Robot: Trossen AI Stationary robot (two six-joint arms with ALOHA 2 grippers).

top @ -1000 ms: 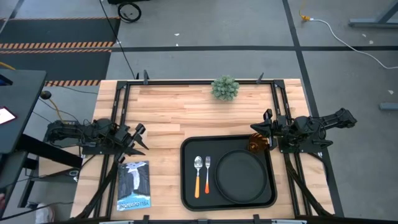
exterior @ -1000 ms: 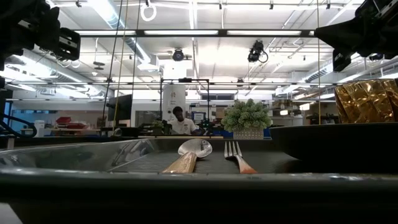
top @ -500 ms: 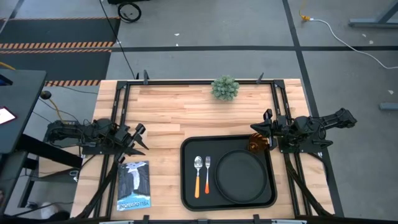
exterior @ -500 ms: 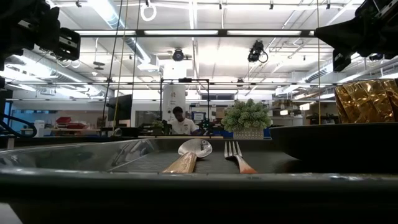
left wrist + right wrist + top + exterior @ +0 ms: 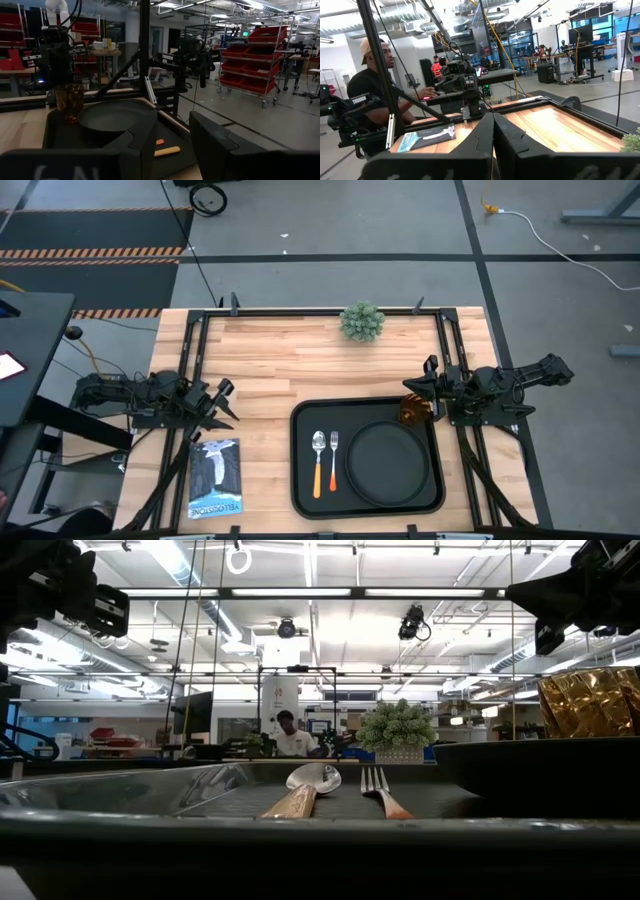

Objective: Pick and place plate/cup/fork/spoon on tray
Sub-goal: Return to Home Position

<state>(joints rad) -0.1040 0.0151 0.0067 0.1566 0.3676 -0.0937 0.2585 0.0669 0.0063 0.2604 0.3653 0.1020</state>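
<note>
Tray (image 5: pixel 300 480) sits at the bench's near edge, right of centre. On it: spoon (image 5: pixel 319 461) and fork (image 5: pixel 333 459) side by side in the tray's left part, long axes running near-to-far, orange handles toward the near edge, metal ends away. Plate (image 5: pixel 385 463) fills the tray's right part, just beside the fork. Cup (image 5: pixel 413 411) stands upright in the tray's far right corner, at the plate's far rim.

Off the tray: booklet (image 5: pixel 215 478) near the bench's near left corner, green plant ball (image 5: pixel 361 321) at the middle of the far edge.

Judgement: all four items look placed, task effectively done, nothing left to pick.

Right hand (image 5: pixel 428 390) is at the right edge of the bench, just beyond the cup on its far-right side; it's by far the nearer arm to the cup. Right wrist view shows its fingers (image 5: pixel 485 131) pressed together, nothing between them, cup not pinched.

Left hand (image 5: pixel 222 404) is parked at the left edge, fingers spread with an empty gap (left wrist view), well apart from the tray, which lies to its right.

If a move follows, I'd expect only a retract; the right arm must clear the cup without tipping it.
</note>
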